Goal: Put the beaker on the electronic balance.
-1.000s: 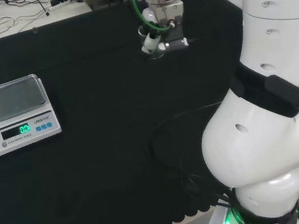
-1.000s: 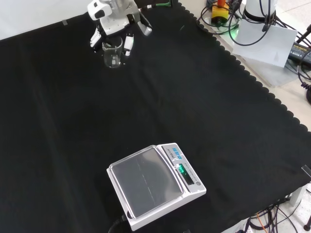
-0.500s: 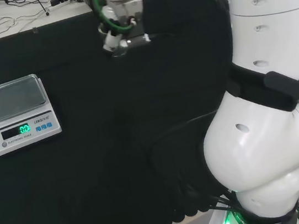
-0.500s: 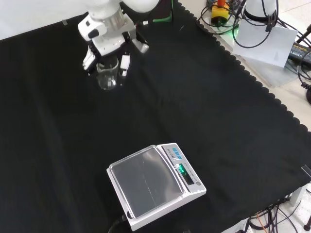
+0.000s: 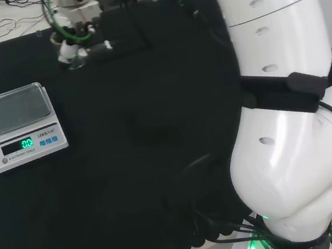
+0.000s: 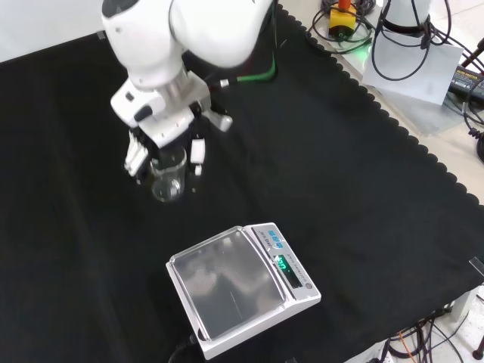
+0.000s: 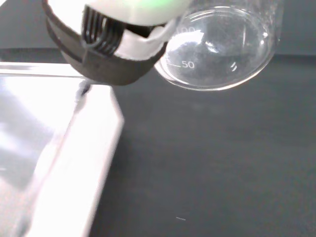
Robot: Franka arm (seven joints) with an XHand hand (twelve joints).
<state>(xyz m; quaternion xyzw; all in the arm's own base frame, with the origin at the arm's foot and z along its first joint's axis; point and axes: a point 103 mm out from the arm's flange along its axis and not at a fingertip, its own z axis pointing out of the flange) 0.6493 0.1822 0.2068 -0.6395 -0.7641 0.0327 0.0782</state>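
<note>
The hand (image 6: 162, 140) is curled round a clear glass beaker (image 6: 168, 172) and holds it up off the black cloth. In the head view the hand (image 5: 79, 34) with the beaker (image 5: 72, 58) hangs just beyond the far right corner of the white electronic balance (image 5: 20, 123). Seen from the front, the balance (image 6: 240, 287) lies nearer the camera and to the right of the beaker. The wrist view has the beaker's (image 7: 222, 47) graduated wall close up beside a finger (image 7: 106, 54), with the balance's pan edge (image 7: 64, 163) below.
The balance's green display is lit. Black cloth covers the bench on all sides of it. The arm's big white links (image 5: 282, 114) fill the head view's right. Cables and a power unit (image 6: 408, 53) lie off the cloth at the front view's top right.
The hand has carried the beaker leftwards across the head view, down and nearer in the front view, from the far side of the cloth to just beside the balance.
</note>
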